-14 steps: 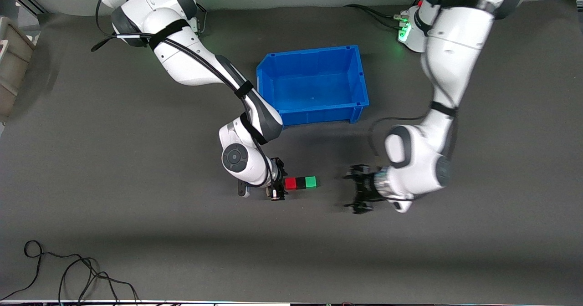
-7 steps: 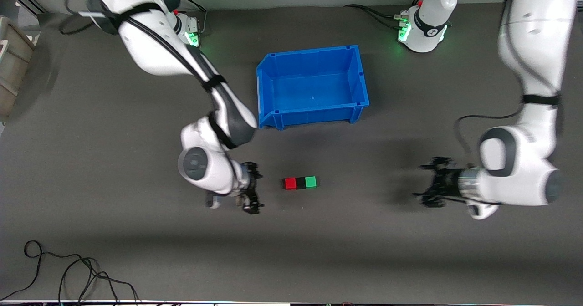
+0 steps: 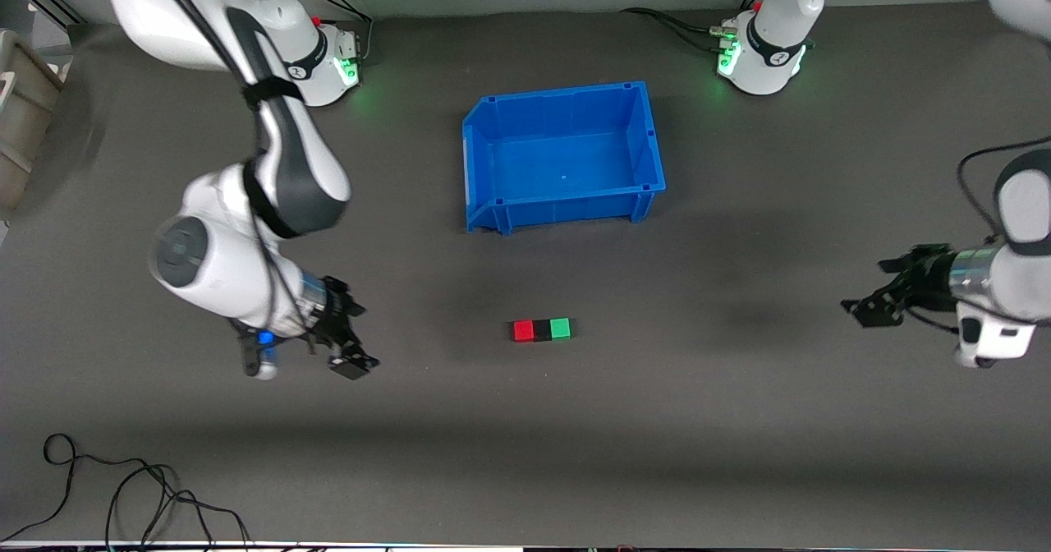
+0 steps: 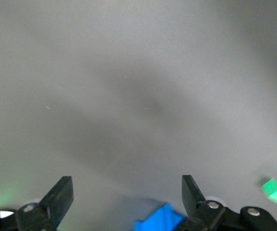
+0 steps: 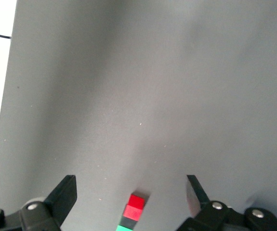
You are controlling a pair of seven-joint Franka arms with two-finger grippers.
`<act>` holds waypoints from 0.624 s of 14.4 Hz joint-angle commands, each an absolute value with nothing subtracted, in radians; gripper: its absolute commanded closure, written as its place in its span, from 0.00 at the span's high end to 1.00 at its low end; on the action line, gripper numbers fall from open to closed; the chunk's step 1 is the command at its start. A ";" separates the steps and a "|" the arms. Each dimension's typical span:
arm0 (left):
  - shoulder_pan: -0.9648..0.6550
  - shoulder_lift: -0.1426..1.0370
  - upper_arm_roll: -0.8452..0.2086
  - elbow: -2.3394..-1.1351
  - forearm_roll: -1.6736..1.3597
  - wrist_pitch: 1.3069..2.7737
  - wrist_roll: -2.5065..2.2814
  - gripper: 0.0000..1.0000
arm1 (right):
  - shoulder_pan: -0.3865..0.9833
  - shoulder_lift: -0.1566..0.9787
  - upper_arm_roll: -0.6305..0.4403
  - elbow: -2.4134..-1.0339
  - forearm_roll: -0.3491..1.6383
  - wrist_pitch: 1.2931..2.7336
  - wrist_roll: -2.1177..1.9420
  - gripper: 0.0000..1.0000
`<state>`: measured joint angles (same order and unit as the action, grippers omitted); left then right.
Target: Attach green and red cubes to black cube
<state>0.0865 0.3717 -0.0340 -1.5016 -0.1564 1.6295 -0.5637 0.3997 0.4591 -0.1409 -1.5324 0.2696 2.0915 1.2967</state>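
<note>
The red cube [image 3: 523, 331], black cube [image 3: 542, 331] and green cube [image 3: 561, 328] lie touching in one row on the table, black in the middle, nearer the front camera than the blue bin. My right gripper [image 3: 355, 338] is open and empty, over the table toward the right arm's end, well apart from the red cube. My left gripper [image 3: 872, 291] is open and empty toward the left arm's end, well apart from the green cube. The right wrist view shows the red cube [image 5: 136, 207] between its open fingers [image 5: 65, 193], farther off. The left wrist view shows the green cube [image 4: 274, 189] at its edge.
An empty blue bin [image 3: 649, 137] stands mid-table, nearer the arm bases than the cubes; a corner of it shows in the left wrist view [image 4: 157, 221]. A black cable [image 3: 123, 486] coils near the table's front edge at the right arm's end. A beige container [image 3: 20, 108] sits off that end.
Both grippers have drawn away from the cube row toward their own ends of the table. The row of three cubes has not moved.
</note>
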 commanded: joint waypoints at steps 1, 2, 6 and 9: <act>0.087 0.293 -0.044 -1.514 -0.086 1.606 -0.419 1.00 | 0.384 0.361 -0.144 -1.606 0.259 2.036 1.151 1.00; 0.083 0.273 -0.051 -1.514 -0.063 1.608 -0.372 1.00 | 0.373 0.333 -0.146 -1.608 0.256 1.993 1.065 1.00; 0.071 0.178 -0.051 -1.522 -0.034 1.611 -0.110 1.00 | 0.270 0.249 -0.166 -1.604 0.255 1.766 0.717 1.00; 0.064 0.123 -0.052 -1.526 -0.035 1.606 -0.032 1.00 | 0.190 0.186 -0.161 -1.605 0.195 1.706 0.518 1.00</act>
<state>0.0786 0.1789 -0.0567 -1.4975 -0.0540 1.6157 -0.0893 0.2220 0.2569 -0.1706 -1.5659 0.2485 1.7414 0.6401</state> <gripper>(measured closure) 0.000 0.000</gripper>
